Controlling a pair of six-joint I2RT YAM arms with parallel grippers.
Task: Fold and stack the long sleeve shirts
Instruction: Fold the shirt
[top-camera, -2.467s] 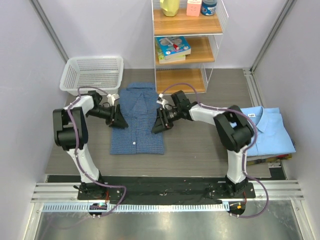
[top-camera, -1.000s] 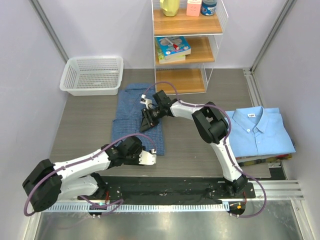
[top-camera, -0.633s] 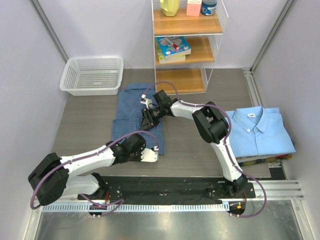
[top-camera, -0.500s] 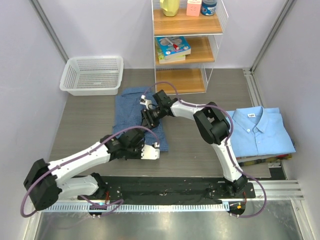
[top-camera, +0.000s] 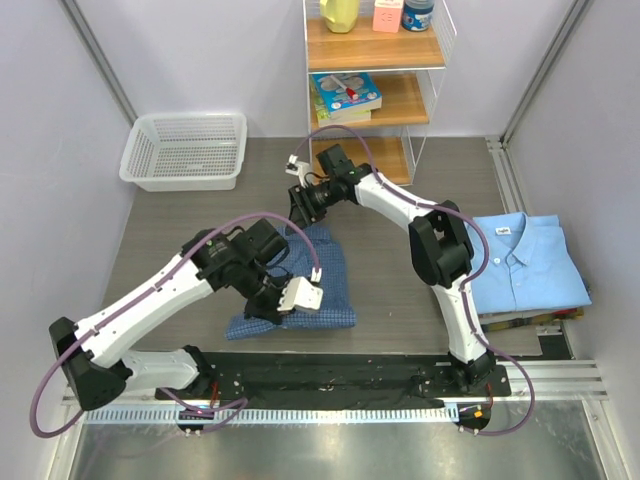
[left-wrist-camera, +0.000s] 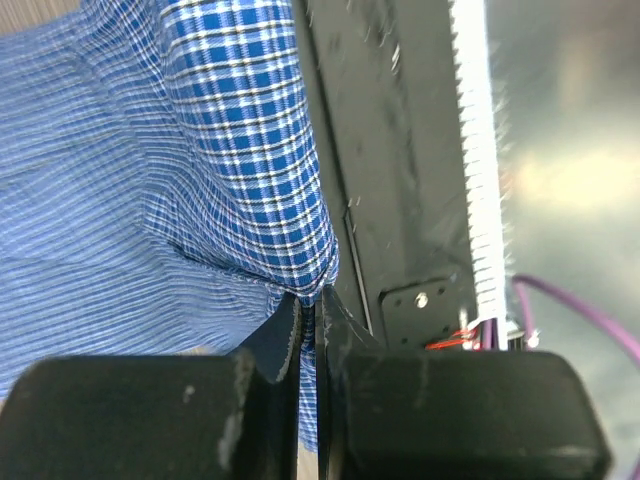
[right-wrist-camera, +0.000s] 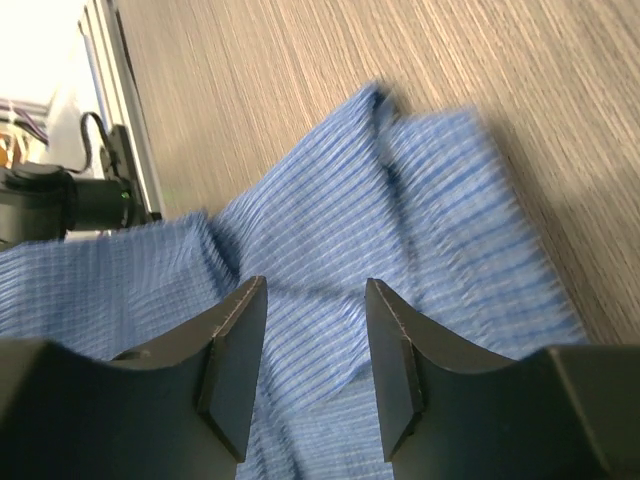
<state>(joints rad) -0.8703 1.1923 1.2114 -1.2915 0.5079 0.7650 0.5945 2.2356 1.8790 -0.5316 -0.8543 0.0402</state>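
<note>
The dark blue checked long sleeve shirt (top-camera: 335, 272) lies bunched in the table's middle, its near part lifted. My left gripper (top-camera: 268, 305) is shut on a fold of that checked cloth (left-wrist-camera: 250, 150), which rises from between the fingertips (left-wrist-camera: 312, 300). My right gripper (top-camera: 300, 208) hovers over the shirt's far end. It is open, with striped blue cloth (right-wrist-camera: 400, 190) below the gap (right-wrist-camera: 315, 290) and nothing between the fingers. The plain light blue shirt (top-camera: 525, 262) lies folded at the right, white neck label up.
A white mesh basket (top-camera: 185, 150) sits at the back left. A wooden shelf unit (top-camera: 375, 95) with books and bottles stands at the back centre. Other folded cloth (top-camera: 545, 320) shows under the light blue shirt. The black base strip (top-camera: 330, 375) runs along the near edge.
My left gripper shut on the shirt's near hem and lifted it, and the shirt slid nearer and bunched up. My right gripper opened wider and drew back toward the shelf.
</note>
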